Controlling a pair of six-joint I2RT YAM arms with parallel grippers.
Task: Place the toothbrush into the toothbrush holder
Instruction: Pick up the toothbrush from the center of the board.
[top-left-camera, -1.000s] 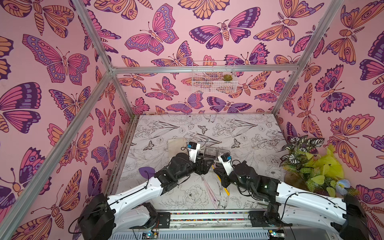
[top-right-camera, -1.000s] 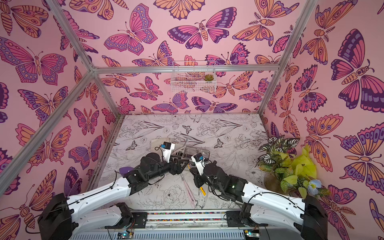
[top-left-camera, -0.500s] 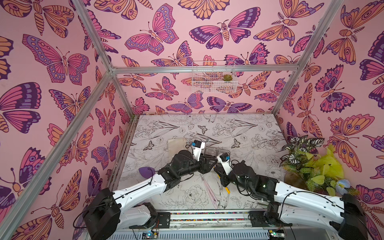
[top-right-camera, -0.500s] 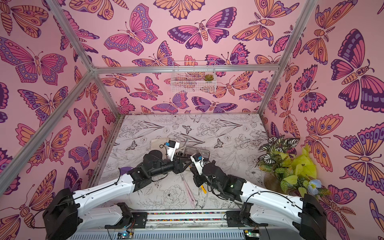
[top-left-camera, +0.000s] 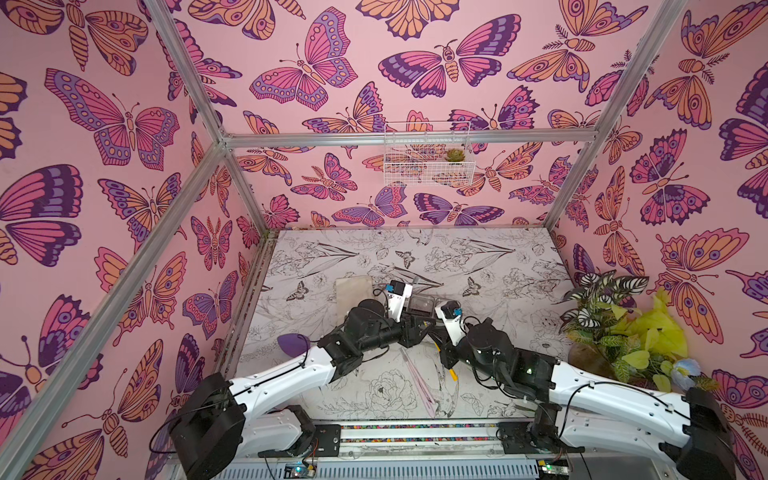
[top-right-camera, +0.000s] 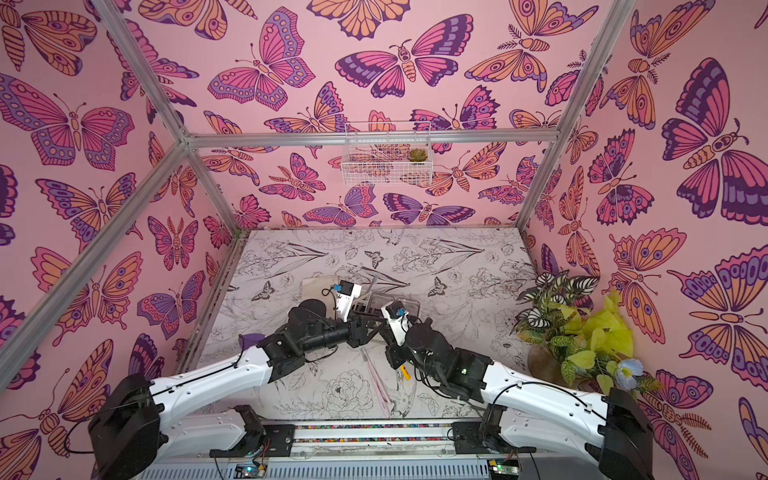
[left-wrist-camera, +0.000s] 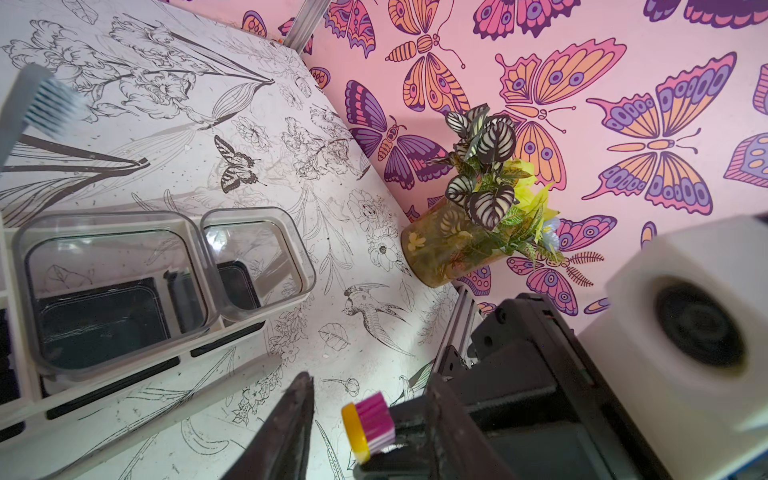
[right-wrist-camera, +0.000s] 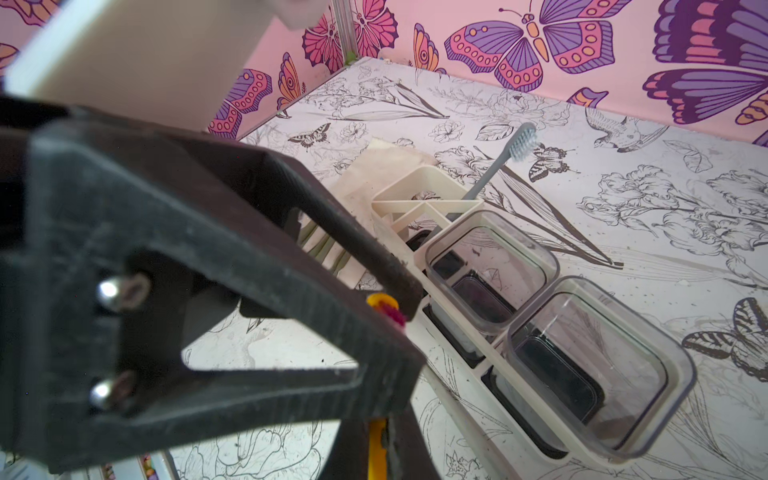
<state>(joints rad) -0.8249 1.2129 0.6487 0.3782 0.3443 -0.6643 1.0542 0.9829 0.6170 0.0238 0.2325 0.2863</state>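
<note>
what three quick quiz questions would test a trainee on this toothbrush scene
1. True or false: both clear cups of the toothbrush holder contain brushes.
2. Which brush stands in the holder's slotted compartment? A) grey B) yellow C) green
3. Fill in: the right end effector is shut on the ____ toothbrush.
Key: 1 false, the cups are empty. 2 A, the grey toothbrush. 3 yellow; the yellow toothbrush has its head inside the open left end effector.

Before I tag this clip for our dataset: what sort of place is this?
Probably a staged robot test cell: butterfly wallpaper on an aluminium frame, toothbrush holder on a printed tabletop.
</note>
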